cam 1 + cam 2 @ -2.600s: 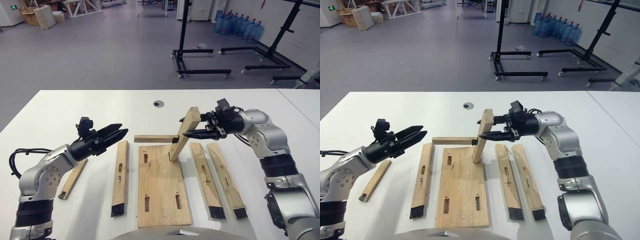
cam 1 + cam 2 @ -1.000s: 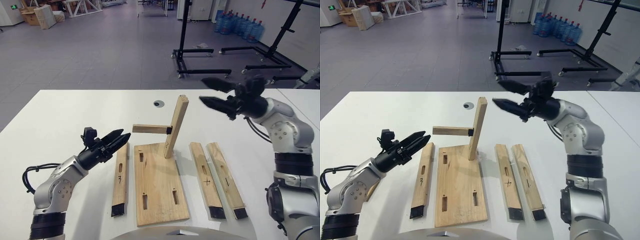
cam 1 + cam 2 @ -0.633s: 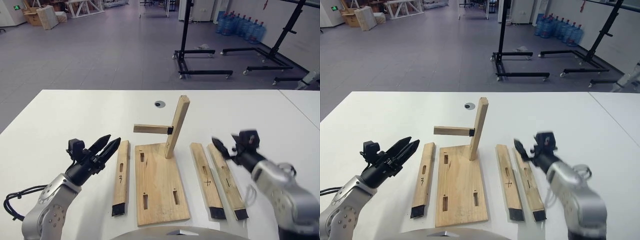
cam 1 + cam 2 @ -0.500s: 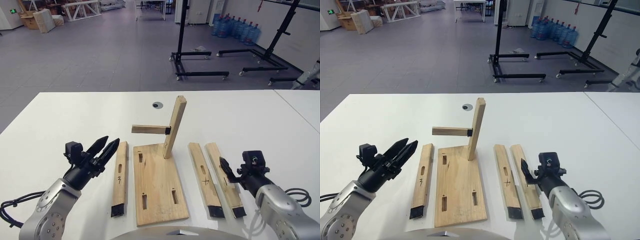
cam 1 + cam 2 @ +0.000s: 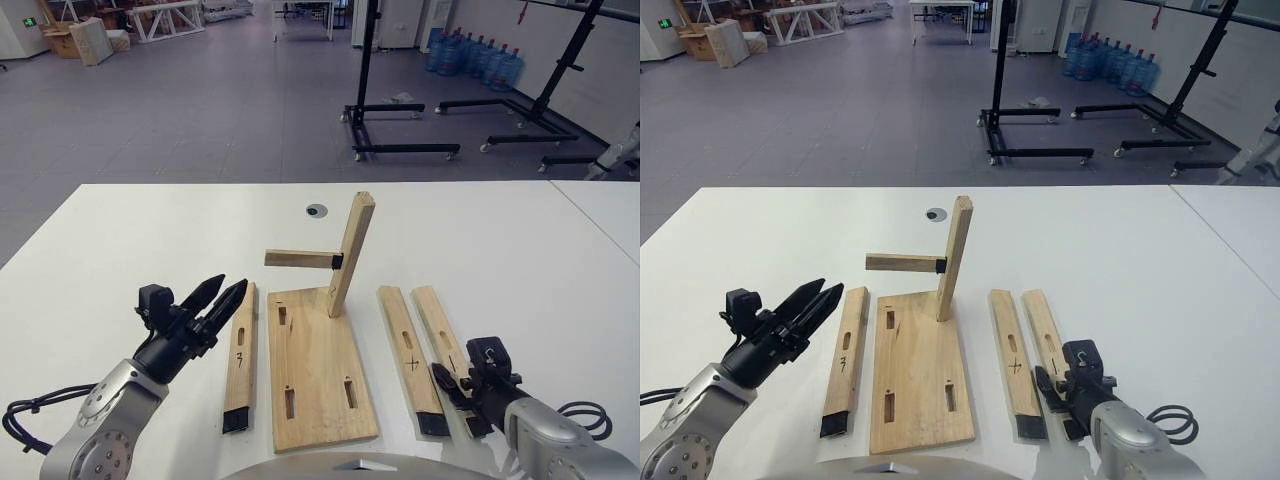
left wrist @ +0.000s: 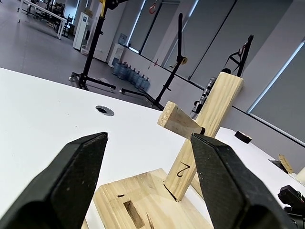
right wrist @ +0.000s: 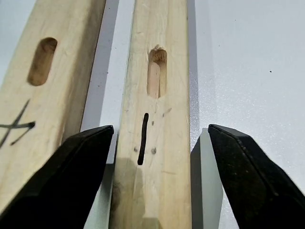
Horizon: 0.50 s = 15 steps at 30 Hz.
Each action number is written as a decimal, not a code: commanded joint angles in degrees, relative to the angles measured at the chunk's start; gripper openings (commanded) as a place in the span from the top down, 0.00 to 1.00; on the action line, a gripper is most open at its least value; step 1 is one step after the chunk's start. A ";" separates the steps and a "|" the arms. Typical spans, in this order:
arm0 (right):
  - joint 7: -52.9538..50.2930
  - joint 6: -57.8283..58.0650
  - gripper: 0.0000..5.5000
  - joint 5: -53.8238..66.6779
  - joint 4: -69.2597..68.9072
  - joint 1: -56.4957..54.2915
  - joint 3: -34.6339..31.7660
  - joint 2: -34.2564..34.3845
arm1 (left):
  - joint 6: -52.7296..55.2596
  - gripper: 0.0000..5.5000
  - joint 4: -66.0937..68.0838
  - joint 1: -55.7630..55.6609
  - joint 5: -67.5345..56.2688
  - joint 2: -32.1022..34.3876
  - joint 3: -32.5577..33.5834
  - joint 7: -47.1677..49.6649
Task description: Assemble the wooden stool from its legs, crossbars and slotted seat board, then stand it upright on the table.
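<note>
In the left eye view, the board is lying flat in the middle of the tabletop, slots facing up, likely so that legs can be pushed down into them. One leg is standing in the board's far right slot, leaning slightly right, with a crossbar sticking out of it to the left, clear of the board. Three legs are lying loose: one just left of the board and two on its right, an inner leg and an outer leg, side by side. The left jaws are hanging apart and empty above the tabletop, beside the far end of the left leg. The right jaws are sitting low at the near end of the outer leg.

In the left wrist view, the left jaws are spread wide with nothing between them, pointing toward the standing leg and crossbar. This looks like a waiting pose rather than a grasp.

In the right wrist view, the right jaws are apart, one on each side of the outer leg and not pressing on it. The straddle suggests a pick is being lined up. The leg's slot is facing up, and the inner leg is lying close alongside, leaving one jaw only a narrow gap to work in.
</note>
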 commanded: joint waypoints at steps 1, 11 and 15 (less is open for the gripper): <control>1.11 6.01 0.47 -0.64 4.25 -0.87 -0.03 -2.35 | -0.38 0.43 1.15 -1.08 1.18 0.19 -1.08 1.15; 1.91 15.98 0.63 3.55 9.89 -29.40 -14.33 9.64 | -3.49 0.43 5.67 -4.12 4.19 -0.41 -1.79 1.27; 2.75 2.48 0.63 0.54 18.68 -45.24 -12.57 4.75 | -4.24 0.43 8.40 -7.79 4.51 0.37 -1.34 0.61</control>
